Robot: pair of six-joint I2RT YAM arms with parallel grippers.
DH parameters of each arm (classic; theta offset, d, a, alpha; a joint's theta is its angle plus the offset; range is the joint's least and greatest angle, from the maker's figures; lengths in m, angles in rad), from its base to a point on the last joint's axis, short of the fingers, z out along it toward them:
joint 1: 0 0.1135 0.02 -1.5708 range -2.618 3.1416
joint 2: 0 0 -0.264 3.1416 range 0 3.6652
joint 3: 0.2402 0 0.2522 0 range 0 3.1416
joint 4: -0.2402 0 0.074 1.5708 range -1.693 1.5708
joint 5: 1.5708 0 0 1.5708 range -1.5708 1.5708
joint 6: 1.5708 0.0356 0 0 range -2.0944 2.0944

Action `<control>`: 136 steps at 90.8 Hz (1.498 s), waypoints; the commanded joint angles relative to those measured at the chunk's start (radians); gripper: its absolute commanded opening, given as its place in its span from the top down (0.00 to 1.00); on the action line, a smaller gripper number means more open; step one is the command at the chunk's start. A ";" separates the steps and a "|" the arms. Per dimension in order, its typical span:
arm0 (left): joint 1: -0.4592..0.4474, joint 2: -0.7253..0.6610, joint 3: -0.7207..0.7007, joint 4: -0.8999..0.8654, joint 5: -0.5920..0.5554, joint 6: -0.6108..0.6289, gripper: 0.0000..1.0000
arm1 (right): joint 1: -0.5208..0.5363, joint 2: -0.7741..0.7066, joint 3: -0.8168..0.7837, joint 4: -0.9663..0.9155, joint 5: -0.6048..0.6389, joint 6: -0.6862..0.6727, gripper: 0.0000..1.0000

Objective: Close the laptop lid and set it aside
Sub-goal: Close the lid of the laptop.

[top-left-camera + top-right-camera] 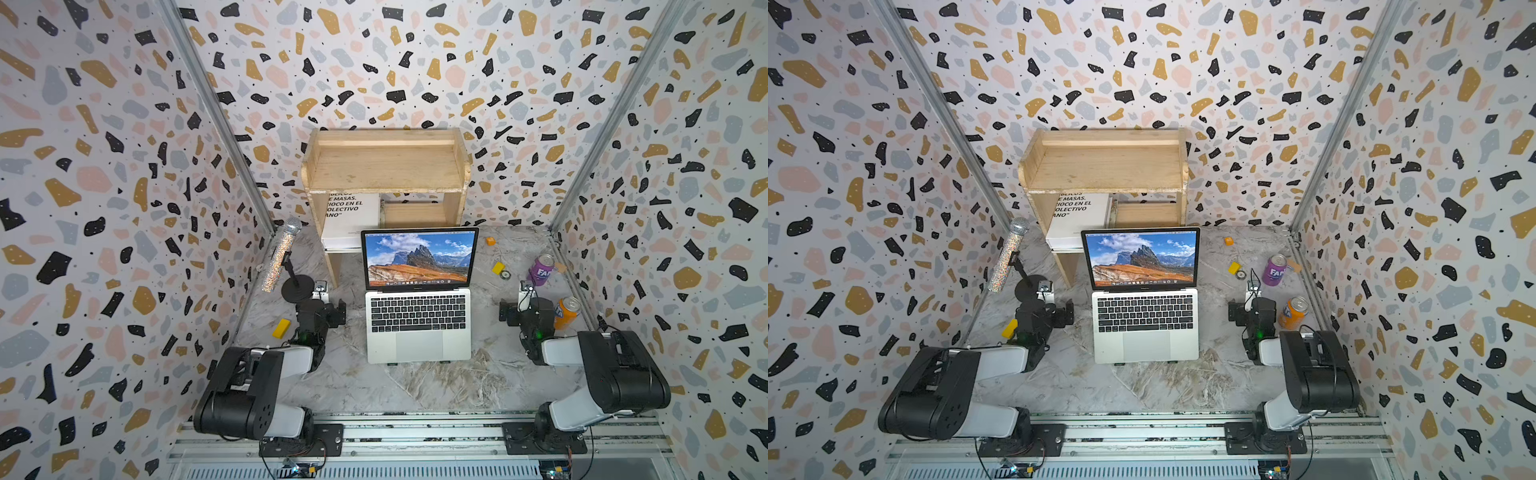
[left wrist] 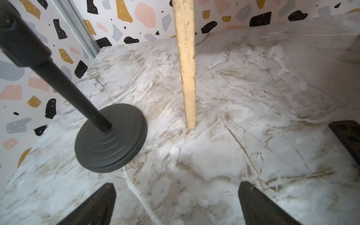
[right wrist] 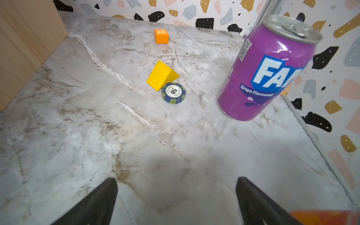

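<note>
Okay, laptop (image 1: 419,328) sits centred on the table (image 1: 415,386) between both arms, laptop lid (image 1: 419,257) up, screen lit; left gripper (image 2: 176,187) gapes wide, empty, near the mic stand base (image 2: 111,138); right gripper (image 3: 176,181) equally wide, holding nothing, purple can (image 3: 266,68) ahead of it.

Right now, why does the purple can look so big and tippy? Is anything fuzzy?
Right wrist view: the wide lens makes the purple can loom and lean, with glare on its side; the orange can at the edge is blurred. Left wrist view: the stand pole blurs near the camera. Both top views: the laptop is sharp.
</note>
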 commanded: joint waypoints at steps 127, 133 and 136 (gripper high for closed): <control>-0.071 -0.618 0.441 -0.926 0.052 -0.663 0.00 | -0.002 -0.435 0.710 -1.377 0.063 0.497 0.01; -0.071 -0.589 0.568 -1.064 0.152 -0.661 0.00 | -0.002 -0.439 0.774 -1.422 -0.016 0.528 0.04; -0.071 -0.564 0.645 -1.145 0.176 -0.658 0.00 | -0.002 -0.438 0.805 -1.446 -0.062 0.547 0.06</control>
